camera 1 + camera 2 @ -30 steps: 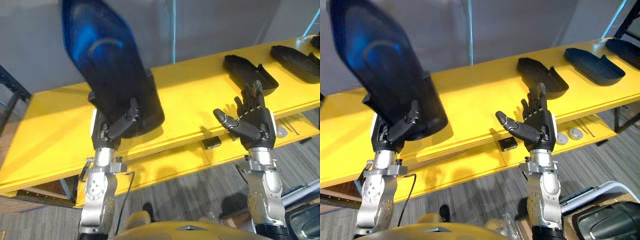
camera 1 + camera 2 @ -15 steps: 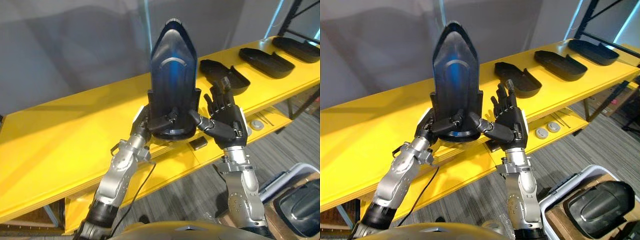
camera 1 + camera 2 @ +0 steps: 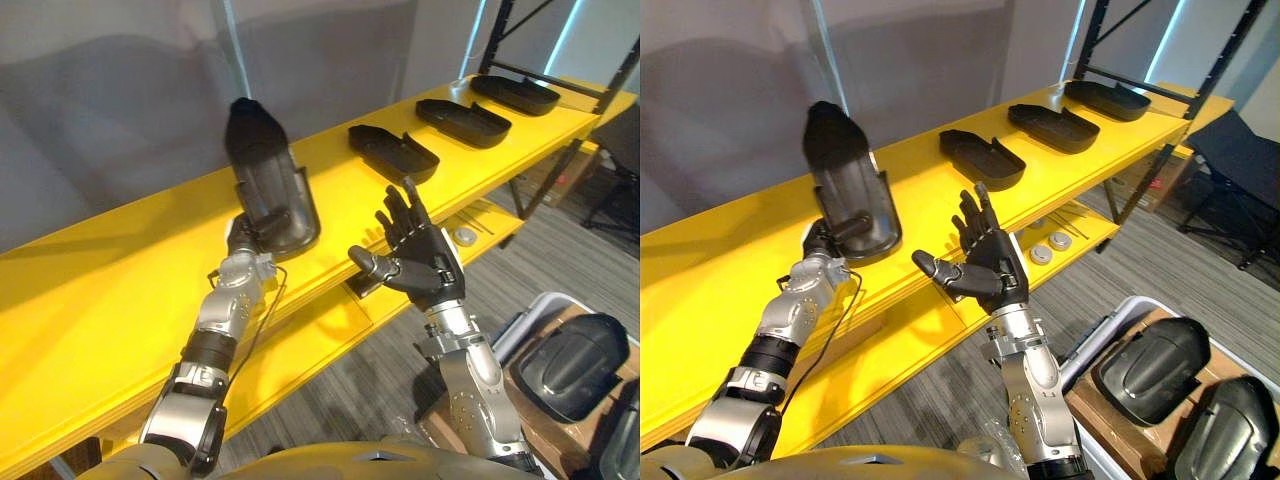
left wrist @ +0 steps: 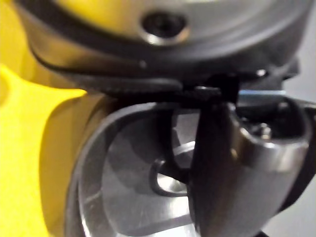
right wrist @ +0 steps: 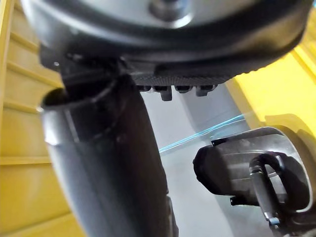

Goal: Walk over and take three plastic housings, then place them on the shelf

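Where the left robot hand extends over the yellow shelf, its fingers are curled round the broad lower end of a black plastic housing. The housing stands tilted, narrow tip raised away from the hand; contact with the shelf cannot be confirmed. The right robot hand is raised just beside it, fingers spread, holding nothing. Beyond the right robot hand, three further housings lie in a row on the shelf. Below it, a bin on the floor contains more housings.
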